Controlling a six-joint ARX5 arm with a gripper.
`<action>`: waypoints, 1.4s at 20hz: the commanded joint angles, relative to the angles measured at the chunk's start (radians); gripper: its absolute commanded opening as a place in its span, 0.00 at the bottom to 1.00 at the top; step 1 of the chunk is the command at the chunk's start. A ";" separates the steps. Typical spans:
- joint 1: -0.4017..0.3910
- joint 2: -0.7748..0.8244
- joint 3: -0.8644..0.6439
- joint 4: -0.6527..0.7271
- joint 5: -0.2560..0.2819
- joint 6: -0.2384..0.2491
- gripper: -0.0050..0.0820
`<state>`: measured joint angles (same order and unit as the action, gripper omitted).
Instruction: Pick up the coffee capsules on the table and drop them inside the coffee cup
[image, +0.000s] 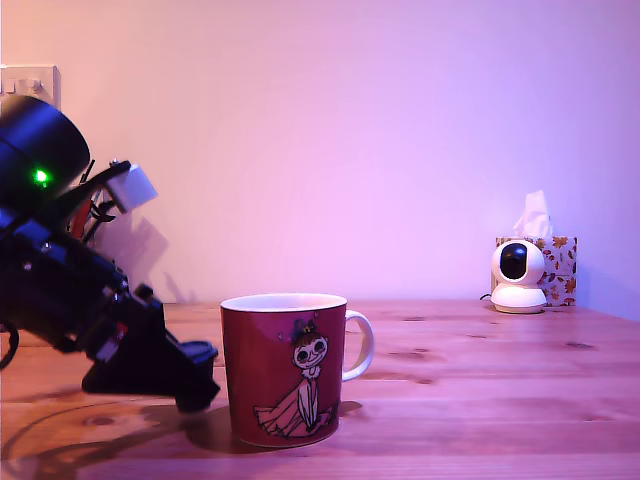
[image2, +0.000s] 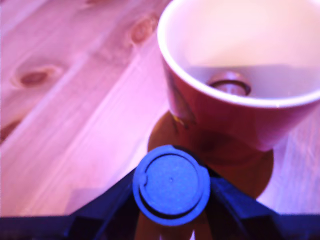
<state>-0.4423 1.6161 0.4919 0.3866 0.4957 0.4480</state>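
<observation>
Your black hand (image2: 171, 186) pinches a round blue plastic capsule (image2: 171, 184), low over the pine counter (image: 480, 400), just beside the dark red ceramic mug (image: 284, 368) w/ cartoon girl print; no readable text. Second capsule (image2: 229, 83) lies inside mug. Far back: white camera (image: 518, 276), floral tissue box (image: 560, 262).

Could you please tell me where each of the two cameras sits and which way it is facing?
Exterior view: low, near table height, facing the wall side-on; shows the coffee cup, the arm and its gripper at that view's left.
Wrist view: on the arm, looking down past the gripper, which holds a coffee capsule, into the cup, where another capsule lies.
Shared: cup, table, gripper.
</observation>
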 joint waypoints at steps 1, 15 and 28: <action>0.012 -0.050 -0.013 0.011 -0.014 -0.002 0.20; 0.005 -0.375 0.011 -0.117 0.037 -0.172 0.20; -0.107 -0.365 0.333 -0.655 0.029 -0.172 0.20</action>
<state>-0.5426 1.2388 0.8051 -0.2604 0.5255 0.2787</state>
